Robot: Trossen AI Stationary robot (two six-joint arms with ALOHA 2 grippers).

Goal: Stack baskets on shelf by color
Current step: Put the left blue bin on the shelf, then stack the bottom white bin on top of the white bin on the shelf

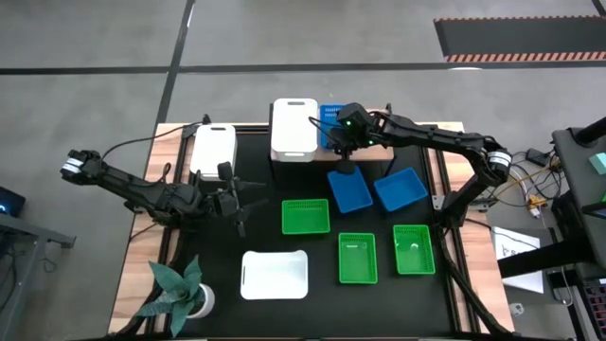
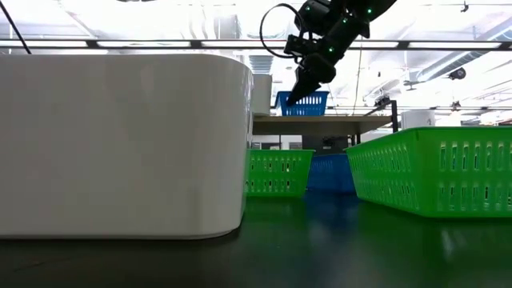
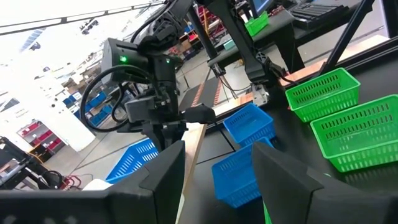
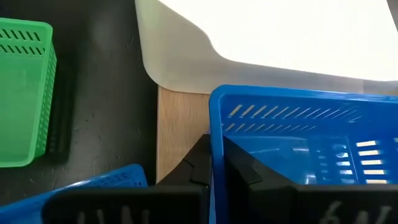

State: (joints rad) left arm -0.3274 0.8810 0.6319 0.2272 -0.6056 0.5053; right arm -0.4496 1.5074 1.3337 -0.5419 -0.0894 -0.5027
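A blue basket (image 1: pixel 330 119) stands on the light-wood shelf (image 2: pixel 320 122) at the table's far side, beside a white basket stack (image 1: pixel 294 128). My right gripper (image 1: pixel 344 144) is over the blue basket's near side and is shut on its wall; it also shows in the low view (image 2: pixel 304 86). My left gripper (image 1: pixel 237 201) is low over the table's left half, open and empty, and its two fingers show apart in the left wrist view (image 3: pixel 217 186). Two more blue baskets (image 1: pixel 348 189) (image 1: pixel 401 189) lie on the table. My right gripper pinches the blue basket's near wall (image 4: pixel 216 134) at its rim, with one finger (image 4: pixel 202 163) outside and the other (image 4: pixel 241 169) inside. The fingers come from above, pointing down. The basket sits upright with its bottom on the shelf board (image 4: pixel 180 124).
Three green baskets (image 1: pixel 306 216) (image 1: pixel 358 258) (image 1: pixel 414 249) lie on the table's near right. There is a white basket (image 1: pixel 275 275) at the near centre and another (image 1: pixel 213 150) at the far left. A potted plant (image 1: pixel 180 294) is at the near left corner.
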